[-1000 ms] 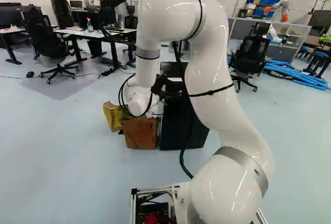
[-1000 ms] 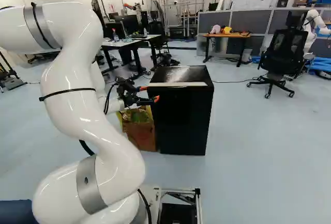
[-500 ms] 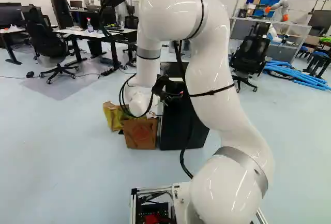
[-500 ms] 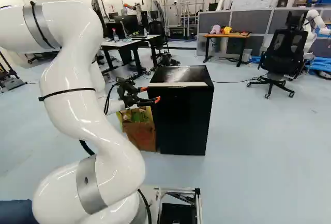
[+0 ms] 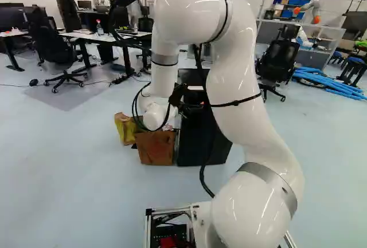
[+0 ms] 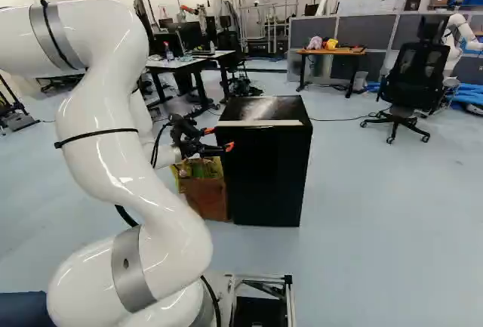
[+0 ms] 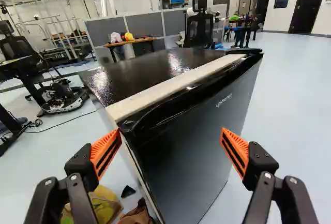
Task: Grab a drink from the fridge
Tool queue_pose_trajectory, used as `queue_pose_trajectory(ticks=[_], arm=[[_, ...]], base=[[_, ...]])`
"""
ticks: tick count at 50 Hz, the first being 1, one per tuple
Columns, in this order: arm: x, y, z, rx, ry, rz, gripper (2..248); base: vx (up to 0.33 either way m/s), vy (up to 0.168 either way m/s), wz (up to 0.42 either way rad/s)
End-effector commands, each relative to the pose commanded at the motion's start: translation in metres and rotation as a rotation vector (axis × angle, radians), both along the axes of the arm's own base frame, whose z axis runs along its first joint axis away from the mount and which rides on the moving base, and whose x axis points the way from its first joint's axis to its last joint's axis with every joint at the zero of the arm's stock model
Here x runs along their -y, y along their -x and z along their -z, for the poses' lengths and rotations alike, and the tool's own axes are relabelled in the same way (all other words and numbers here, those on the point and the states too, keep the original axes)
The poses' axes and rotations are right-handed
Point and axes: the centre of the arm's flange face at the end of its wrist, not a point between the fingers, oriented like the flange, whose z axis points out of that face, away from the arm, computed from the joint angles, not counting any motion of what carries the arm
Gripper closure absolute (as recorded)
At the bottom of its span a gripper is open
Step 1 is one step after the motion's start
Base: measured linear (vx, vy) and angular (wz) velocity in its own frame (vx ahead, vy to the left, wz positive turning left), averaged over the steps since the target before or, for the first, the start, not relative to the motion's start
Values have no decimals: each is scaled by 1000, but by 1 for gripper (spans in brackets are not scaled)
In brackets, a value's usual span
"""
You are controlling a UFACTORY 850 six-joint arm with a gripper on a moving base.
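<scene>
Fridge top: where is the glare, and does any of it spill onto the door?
Wrist view: bright ceiling-light reflections, likely, in patches on the fridge top; the door stays dark, with no strong glare. Right base view: one pale sheen on the top. Left base view: the arm hides much of the top, so glare there is hard to judge.

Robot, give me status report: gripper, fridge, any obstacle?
Gripper open, nothing held. Fridge ahead, door looks shut, no drink visible. Brown container close beside it, may obstruct.
</scene>
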Motion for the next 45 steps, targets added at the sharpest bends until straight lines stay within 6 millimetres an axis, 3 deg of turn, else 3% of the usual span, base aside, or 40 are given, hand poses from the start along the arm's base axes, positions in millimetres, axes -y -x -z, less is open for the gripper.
queue_pose_trajectory(ticks=[45], arm=[[-8, 4, 0, 0, -4, 7, 3]], base=[[0, 0, 0]])
